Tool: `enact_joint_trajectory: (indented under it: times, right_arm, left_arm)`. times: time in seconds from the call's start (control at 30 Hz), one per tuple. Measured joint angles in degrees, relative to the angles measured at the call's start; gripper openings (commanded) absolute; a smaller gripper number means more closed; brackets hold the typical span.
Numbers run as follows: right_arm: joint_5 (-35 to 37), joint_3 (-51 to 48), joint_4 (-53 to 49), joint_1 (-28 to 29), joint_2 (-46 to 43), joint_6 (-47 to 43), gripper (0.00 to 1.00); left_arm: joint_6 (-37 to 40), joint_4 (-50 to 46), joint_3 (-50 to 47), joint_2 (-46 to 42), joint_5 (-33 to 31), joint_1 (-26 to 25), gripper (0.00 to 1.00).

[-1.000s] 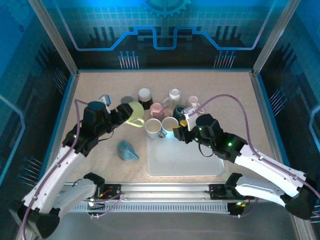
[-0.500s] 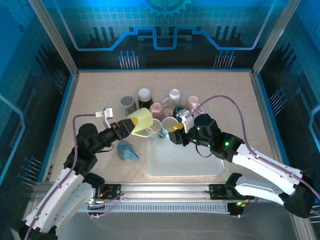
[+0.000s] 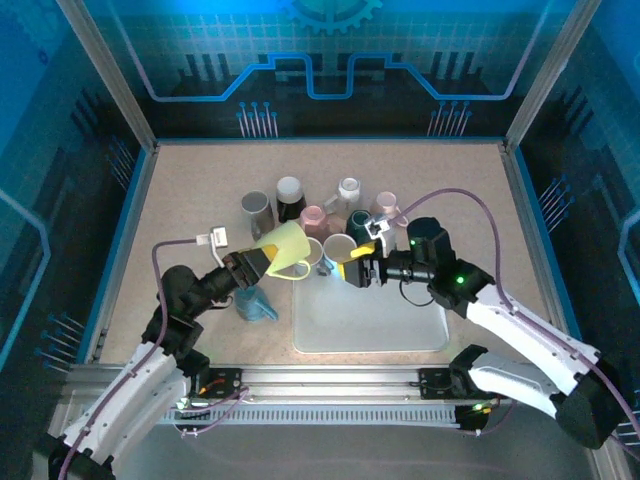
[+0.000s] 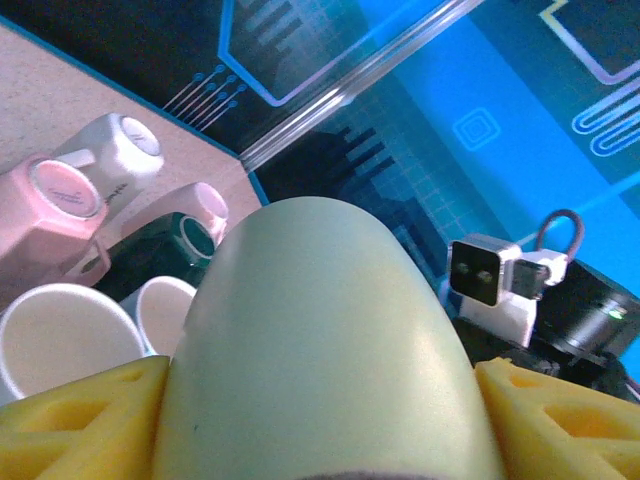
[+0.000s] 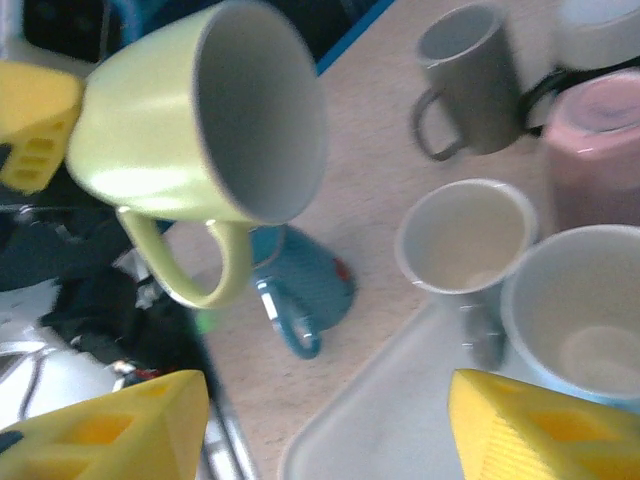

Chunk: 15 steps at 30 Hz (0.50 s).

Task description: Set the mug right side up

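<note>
The left gripper is pinching the yellow-green mug aloft, its mouth facing three o'clock, seemingly half-turned and not yet set down; the right gripper is hovering, jaws spread.

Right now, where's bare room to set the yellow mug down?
Tray: near half bare, in front of the two white mugs. Table: far strip behind the mug cluster free. Crowded: the cluster, and the teal mug near the held yellow mug.

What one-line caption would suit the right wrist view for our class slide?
Left hand holds the yellow mug tilted, its mouth facing the open right hand.
</note>
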Motion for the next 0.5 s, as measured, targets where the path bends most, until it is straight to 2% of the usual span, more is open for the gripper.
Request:
enact_joint_trajectory:
  times: [0.13,0.3,0.5]
  right_arm:
    - [-6.01,-0.13,3.43,0.00,3.80,3.28,0.80]
    - [-10.67,-0.90,7.50,-0.04,6.29,6.71,0.81]
    - [-12.70,-0.94,10.73,-0.07,8.46,9.22,0.80]
  left_arm:
    - [-0.39,2.99,-0.11,0.44,1.14,0.00,0.47]
    - [-0.57,4.85,-0.33,0.44,1.92,0.00,0.48]
    - [-0.61,5.25,-0.66,0.44,2.43,0.00,0.48]
